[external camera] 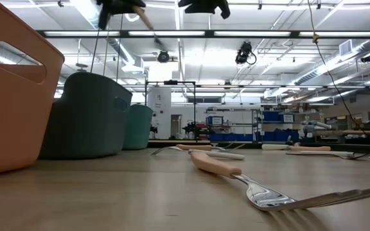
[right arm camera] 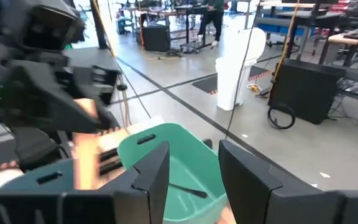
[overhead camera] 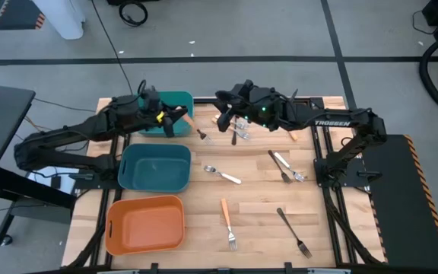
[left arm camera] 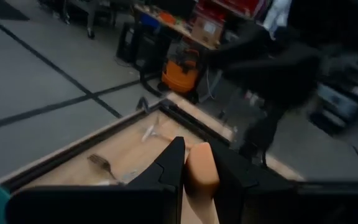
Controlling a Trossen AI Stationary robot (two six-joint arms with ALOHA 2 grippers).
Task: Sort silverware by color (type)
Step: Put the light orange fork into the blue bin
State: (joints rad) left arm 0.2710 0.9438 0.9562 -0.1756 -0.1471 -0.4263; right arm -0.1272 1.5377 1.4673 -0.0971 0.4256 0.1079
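Note:
My left gripper (overhead camera: 179, 116) hovers by the far teal bin (overhead camera: 175, 101), shut on a wood-handled utensil (overhead camera: 192, 122). My right gripper (overhead camera: 220, 119) stands open just to its right, above the table, with nothing between its fingers (right arm camera: 154, 168). In the right wrist view a black utensil (right arm camera: 188, 190) lies inside that teal bin. More silverware lies flat on the table: a cream-handled spoon (overhead camera: 223, 175), an orange-handled fork (overhead camera: 227, 221), a black fork (overhead camera: 293, 232), two pieces (overhead camera: 284, 166) at the right, and several (overhead camera: 240, 133) under the right arm. My left gripper pinches the utensil's tan handle (left arm camera: 201, 171) between its two fingers. The fingers point about level toward the table's right, and the handle runs on past their tips. The utensil is lifted clear of the table, its free end (external camera: 145, 19) slanting down from the gripper.
A larger teal bin (overhead camera: 154, 167) and an orange bin (overhead camera: 144, 223) stand along the table's left side, nearer than the small teal one. Open wood lies between the scattered forks in the middle and near right.

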